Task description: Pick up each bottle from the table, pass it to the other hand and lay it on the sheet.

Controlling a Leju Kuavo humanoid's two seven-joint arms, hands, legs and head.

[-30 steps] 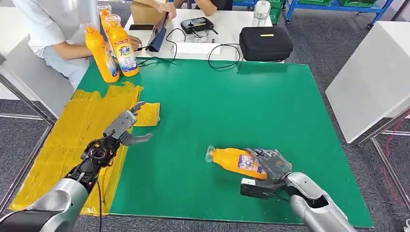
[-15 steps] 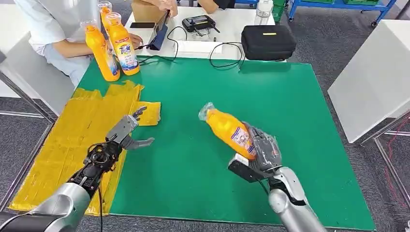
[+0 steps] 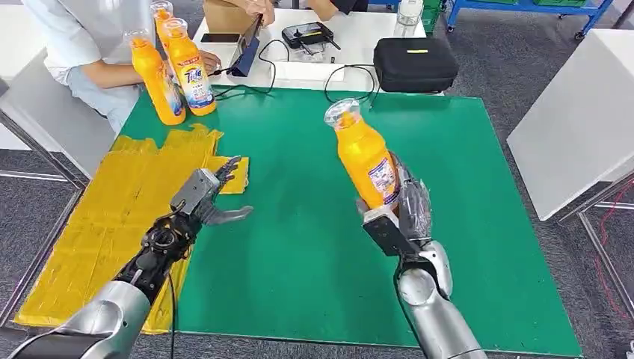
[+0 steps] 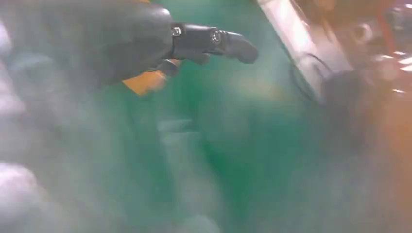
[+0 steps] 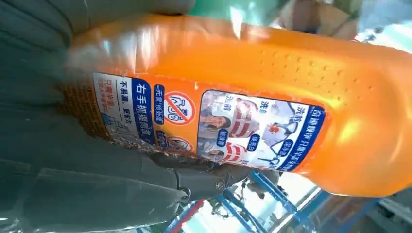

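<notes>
Lifted bottle (image 3: 365, 155) now upright in right robot hand (image 3: 404, 213).

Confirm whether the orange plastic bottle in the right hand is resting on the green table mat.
No: the right hand holds the orange plastic bottle nearly upright, lifted clear above the green table mat.

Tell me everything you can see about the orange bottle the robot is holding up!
The orange bottle is shiny plastic, with a clear cap on top and a blue, white and red label on its side. The right wrist view shows small raised dots on its body near the label. The right hand grips its lower half and holds it up off the green table, nearly upright, with the cap leaning a little toward the left hand. Nothing else touches it.
</notes>
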